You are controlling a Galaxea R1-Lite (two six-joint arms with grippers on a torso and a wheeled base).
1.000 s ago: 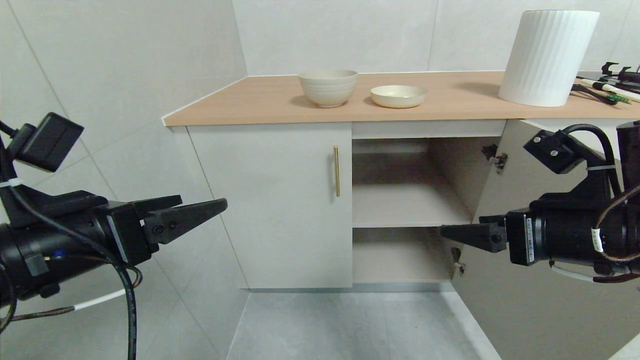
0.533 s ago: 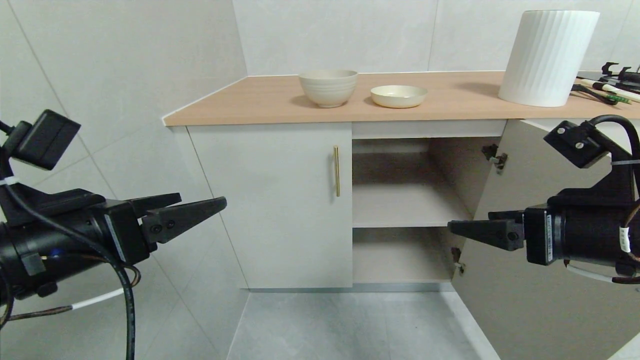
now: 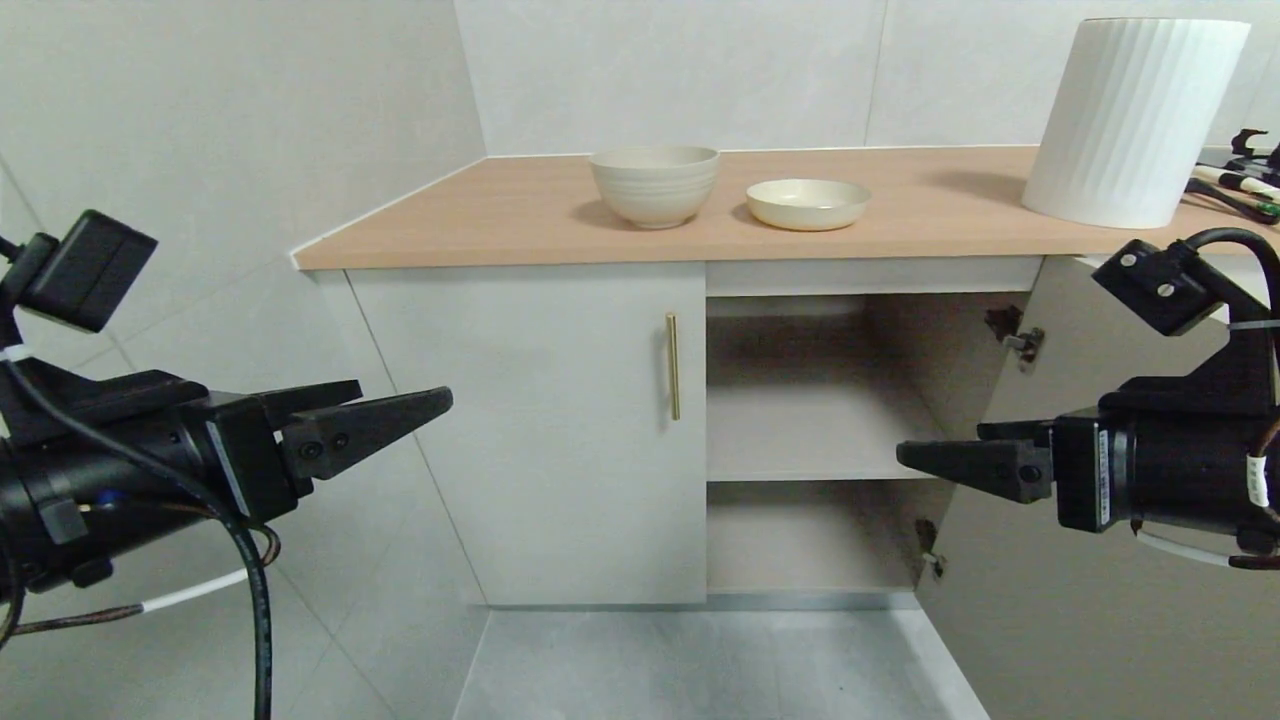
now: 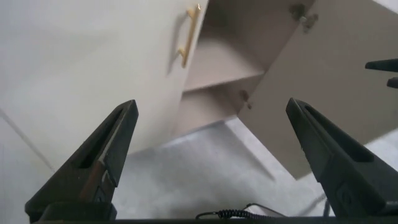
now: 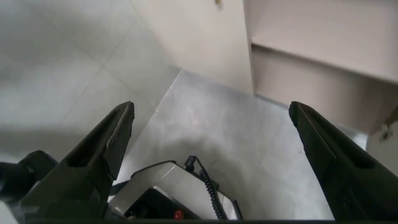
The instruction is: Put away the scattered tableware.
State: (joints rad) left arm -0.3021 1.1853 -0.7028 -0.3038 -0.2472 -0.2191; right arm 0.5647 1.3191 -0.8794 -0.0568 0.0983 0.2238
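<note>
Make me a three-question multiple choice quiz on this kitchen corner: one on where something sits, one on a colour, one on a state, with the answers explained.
1. Where is the deep bowl?
A. On the countertop, to the robot's left of the shallow dish
B. On the floor
C. Held in a gripper

2. What colour is the door handle on the shut cabinet door?
A. Black
B. Gold
C. Red

3. What state is the cabinet's right door in?
A. Shut
B. Swung open
C. Taken off

Answers:
1. A: the deep bowl stands on the wood top beside the shallow dish.
2. B: the slim vertical bar is brass-gold.
3. B: the right door angles outward from the opening.
</note>
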